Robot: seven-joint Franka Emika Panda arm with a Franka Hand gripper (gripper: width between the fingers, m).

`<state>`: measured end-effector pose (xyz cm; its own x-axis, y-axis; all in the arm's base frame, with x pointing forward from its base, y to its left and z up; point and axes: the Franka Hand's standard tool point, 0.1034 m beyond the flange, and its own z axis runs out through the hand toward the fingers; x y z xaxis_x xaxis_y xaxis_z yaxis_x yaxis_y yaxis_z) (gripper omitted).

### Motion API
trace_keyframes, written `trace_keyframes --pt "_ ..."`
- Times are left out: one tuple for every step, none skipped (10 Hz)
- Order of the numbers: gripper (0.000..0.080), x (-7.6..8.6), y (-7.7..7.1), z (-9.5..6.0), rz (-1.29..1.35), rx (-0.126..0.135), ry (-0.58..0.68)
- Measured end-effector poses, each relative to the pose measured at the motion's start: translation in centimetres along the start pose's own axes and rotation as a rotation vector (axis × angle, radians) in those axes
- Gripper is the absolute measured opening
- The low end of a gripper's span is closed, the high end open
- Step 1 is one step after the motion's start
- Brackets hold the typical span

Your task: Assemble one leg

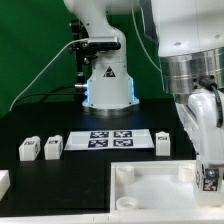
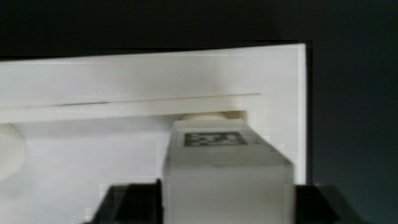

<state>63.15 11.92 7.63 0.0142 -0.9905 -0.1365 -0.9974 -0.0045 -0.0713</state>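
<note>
Leg stood clamped in my fingers at the exterior view's right, upright with its tag facing out, at the near corner of the tabletop. I judged I held it that way so its end could screw into the corner socket. Three more legs stood loose on the black counter, two well off to that view's left and one beside the marker board. No bins or trays showed.

Through the wrist view, my fingers pressed the leg from both sides, tag up. Beyond it lay the tabletop; I could not tell whether the leg touched it.
</note>
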Motion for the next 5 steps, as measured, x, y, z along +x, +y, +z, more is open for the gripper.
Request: trace_keyframes --pt "0.0479 0.0 -0.3 -0.1 -0.097 0.013 0.000" --pt "0.0596 -0.3 -0.2 0.0 -0.220 0.012 -0.002" --pt "0.0633 -0.5 -0.1 0.1 -0.414 0.010 0.006" --pt "0.0633 -0.8 0.3 0.3 -0.545 0.007 0.008" --pt "0.0647 -1.4 0.7 0.4 -0.602 0.002 0.007"
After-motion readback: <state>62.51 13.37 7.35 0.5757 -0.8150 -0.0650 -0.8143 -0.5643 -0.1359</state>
